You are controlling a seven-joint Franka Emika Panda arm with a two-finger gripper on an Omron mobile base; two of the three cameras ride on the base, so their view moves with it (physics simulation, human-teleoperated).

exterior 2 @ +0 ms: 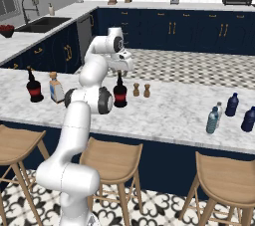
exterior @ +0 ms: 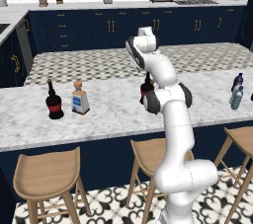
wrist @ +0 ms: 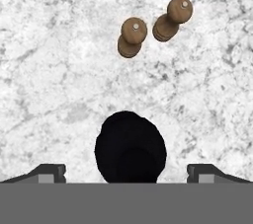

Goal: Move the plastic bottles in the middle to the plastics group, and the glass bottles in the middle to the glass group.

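Navy cabinets (exterior: 74, 28), patterned (perhaps tiled) floor (exterior: 89, 65)

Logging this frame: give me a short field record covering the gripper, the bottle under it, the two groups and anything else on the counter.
gripper: gripper open, fingers either side of the middle black bottle, directly above it
middle black bottle: upright on the marble counter, not yet gripped
glass group: black red-banded bottle and clear square bottle, side by side at the counter's left end
plastics group: teal bottle, whitish bottle and two navy bottles at the right end
other: two brown shakers just beyond the middle bottle
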